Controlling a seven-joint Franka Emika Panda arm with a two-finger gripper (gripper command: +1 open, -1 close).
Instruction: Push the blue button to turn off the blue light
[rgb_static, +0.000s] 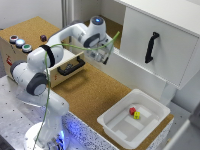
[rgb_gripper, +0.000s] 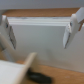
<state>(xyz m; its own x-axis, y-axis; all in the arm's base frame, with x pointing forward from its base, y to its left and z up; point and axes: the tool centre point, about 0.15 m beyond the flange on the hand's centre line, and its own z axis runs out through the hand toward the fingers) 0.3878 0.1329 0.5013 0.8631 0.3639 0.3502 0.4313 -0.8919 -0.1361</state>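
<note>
The blue button is a small round light-blue cap with a silver rim. It sits on top of the wooden box at the exterior view's left, between a dark red button and a green button. My gripper hangs well to the exterior view's right of the buttons, above the cork surface and close to the white cabinet's lower front. In the wrist view my gripper is open and empty, with both fingers spread in front of a white panel. The buttons do not show in the wrist view.
The box's drawer with a black handle stands partly open below my arm; the handle also shows in the wrist view. A white cabinet door with a black handle is at the right. A white bin holds a red and a yellow object. A small dark object lies on top of the box.
</note>
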